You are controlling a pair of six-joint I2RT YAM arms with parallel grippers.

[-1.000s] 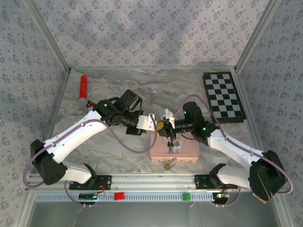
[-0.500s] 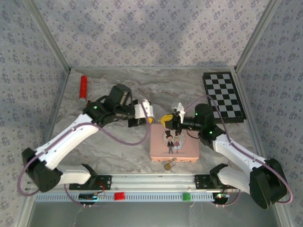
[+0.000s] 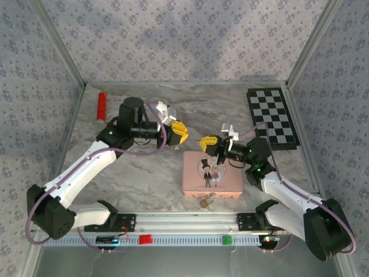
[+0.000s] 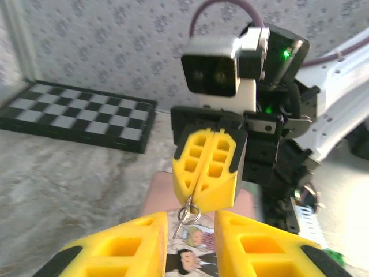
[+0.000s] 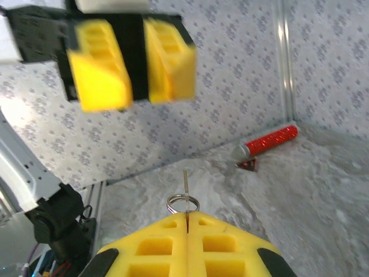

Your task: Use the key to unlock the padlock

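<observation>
The key [image 5: 185,187] with its wire ring [image 5: 183,203] sticks out of my right gripper [image 5: 187,216], which is shut on it. From the left wrist view the same key [image 4: 183,218] hangs below the right gripper [image 4: 204,199]. My left gripper [image 4: 190,242] is open with nothing between its fingers, a short way from the key. From above, the left gripper [image 3: 179,131] and right gripper [image 3: 206,141] hover apart beyond the pink tin [image 3: 225,182]. The small brass padlock [image 3: 204,202] lies at the tin's near edge.
A chessboard [image 3: 272,118] lies at the back right. A red glittery tube [image 3: 101,105] rests at the back left, with a small dark scrap beside the tube [image 5: 268,141] in the right wrist view. Patterned walls close three sides and a rail runs along the near edge.
The two grippers were together over the tin; the left one has opened and risen. The right gripper has moved right, still holding the key.
</observation>
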